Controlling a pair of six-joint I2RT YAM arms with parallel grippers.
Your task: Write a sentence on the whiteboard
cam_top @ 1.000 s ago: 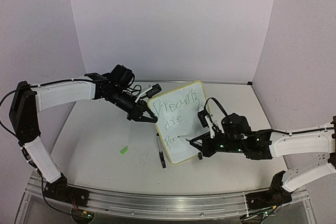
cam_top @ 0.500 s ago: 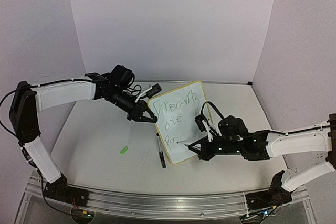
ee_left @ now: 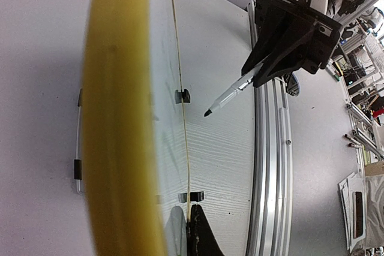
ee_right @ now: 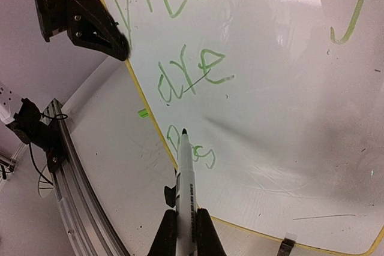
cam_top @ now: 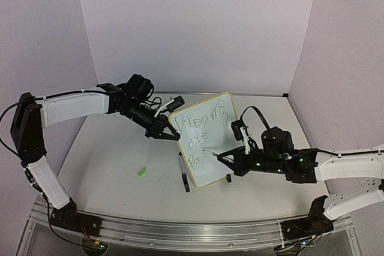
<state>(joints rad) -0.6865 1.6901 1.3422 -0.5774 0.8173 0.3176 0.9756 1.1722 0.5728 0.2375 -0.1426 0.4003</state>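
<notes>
The whiteboard (cam_top: 207, 142) stands tilted on its black clip feet (ee_left: 183, 95), its yellow frame (ee_left: 117, 118) blurred close to the left wrist camera. My left gripper (cam_top: 167, 131) is shut on the board's left edge, with one black finger (ee_left: 201, 238) against it. The sentence (ee_right: 189, 73) is in green: a scrawled top word, "are" below it, and a few letters (ee_right: 204, 155) on a third line. My right gripper (ee_right: 185, 232) is shut on a white marker (ee_right: 185, 178). The marker's tip (cam_top: 206, 150) hangs a little off the board near the third line.
A small green cap (cam_top: 141, 171) lies on the table left of the board. A thin pen-like object (cam_top: 183, 175) lies by the board's lower left corner. The aluminium rail (cam_top: 192, 232) runs along the near edge. Purple walls close in the back and sides.
My right gripper has drawn back to the right and lifted the marker tip from the third line to slightly higher, off the surface. The left arm and the board have not moved.
</notes>
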